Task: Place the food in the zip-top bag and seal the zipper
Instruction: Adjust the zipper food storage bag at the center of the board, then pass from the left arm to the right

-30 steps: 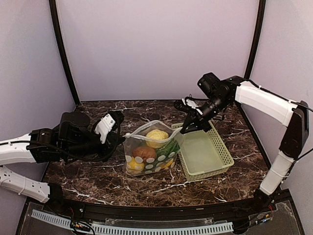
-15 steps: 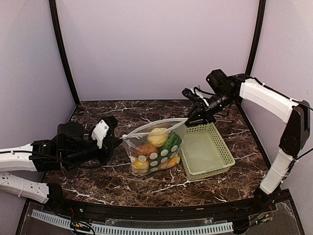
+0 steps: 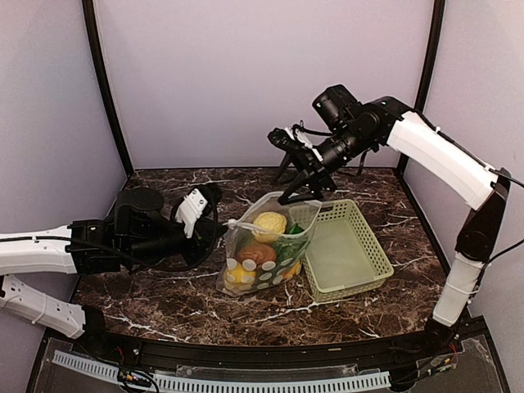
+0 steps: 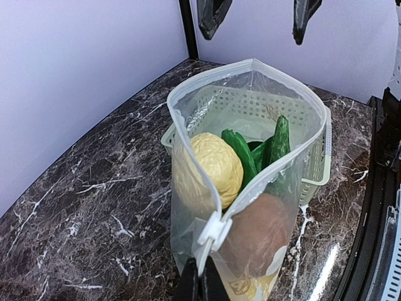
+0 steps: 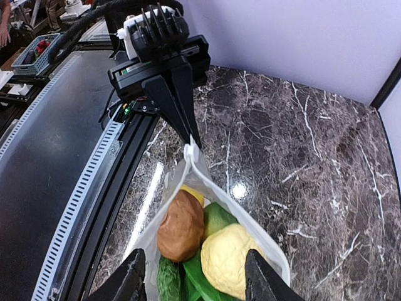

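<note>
The zip-top bag (image 3: pixel 264 252) stands on the marble table, its mouth wide open, leaning on the basket. Inside lies the food: a pale bumpy piece (image 5: pixel 232 257), a brown one (image 5: pixel 182 226), green pieces (image 4: pixel 279 138) and a yellow one (image 3: pixel 237 274). My left gripper (image 3: pixel 219 228) is shut on the bag's near-left corner, just below the white slider (image 4: pixel 215 232) of the zipper (image 4: pixel 250 64). The right gripper (image 3: pixel 301 188) hangs open above the bag's far end, touching nothing. In the right wrist view the right gripper (image 5: pixel 195 282) straddles the open mouth from above.
A light green mesh basket (image 3: pixel 360 246) sits right of the bag, touching it, with nothing in it. Purple walls close in the back and sides. A black rail (image 3: pixel 246 352) runs along the near edge.
The right gripper opened, let go of the bag's far edge and rose to the left. My left gripper shifted right with its corner, and the bag now stands taller.
</note>
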Tool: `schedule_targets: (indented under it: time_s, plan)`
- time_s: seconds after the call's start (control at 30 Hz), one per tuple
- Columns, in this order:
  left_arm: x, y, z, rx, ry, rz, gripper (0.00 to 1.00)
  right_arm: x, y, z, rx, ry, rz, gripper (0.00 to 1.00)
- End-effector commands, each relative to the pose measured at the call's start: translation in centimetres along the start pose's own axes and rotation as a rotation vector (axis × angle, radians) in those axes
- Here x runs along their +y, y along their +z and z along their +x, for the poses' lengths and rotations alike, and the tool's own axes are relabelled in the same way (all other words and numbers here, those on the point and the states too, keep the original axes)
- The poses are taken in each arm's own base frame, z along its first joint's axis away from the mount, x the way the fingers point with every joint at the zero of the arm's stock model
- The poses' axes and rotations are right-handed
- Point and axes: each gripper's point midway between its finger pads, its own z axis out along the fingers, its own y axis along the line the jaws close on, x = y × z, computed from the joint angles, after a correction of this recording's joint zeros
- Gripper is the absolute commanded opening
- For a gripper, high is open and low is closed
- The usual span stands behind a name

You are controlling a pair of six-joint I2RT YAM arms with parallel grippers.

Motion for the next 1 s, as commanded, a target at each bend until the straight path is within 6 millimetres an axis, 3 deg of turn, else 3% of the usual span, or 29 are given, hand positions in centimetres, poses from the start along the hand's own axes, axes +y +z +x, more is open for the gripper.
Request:
schedule_targets:
  time_s: [0.0, 0.37, 0.5, 0.73, 0.97]
  plan:
    - [0.0, -0.9, -3.5, -0.095, -0.012, 0.020, 0.01, 0.2, 2.6, -1.4, 0.023, -0.037, -0.017, 0.52]
    - [-0.1, -1.7, -4.0, -0.095, -0.047, 0.042, 0.01, 1.0, 8.3, -3.3, 0.021, -0.039, -0.039, 0.55]
    - [-0.2, -1.6, -3.8, -0.087, -0.051, 0.045, 0.01, 0.6, 9.0, -3.8, 0.012, -0.031, -0.014, 0.51]
    - [0.1, -1.8, -3.7, -0.087, -0.052, 0.030, 0.01, 0.0, 9.9, -2.8, 0.050, -0.018, 0.008, 0.40]
    - [0.3, -1.8, -3.7, -0.087, -0.053, 0.021, 0.01, 0.7, 10.3, -2.1, 0.075, -0.036, -0.001, 0.38]
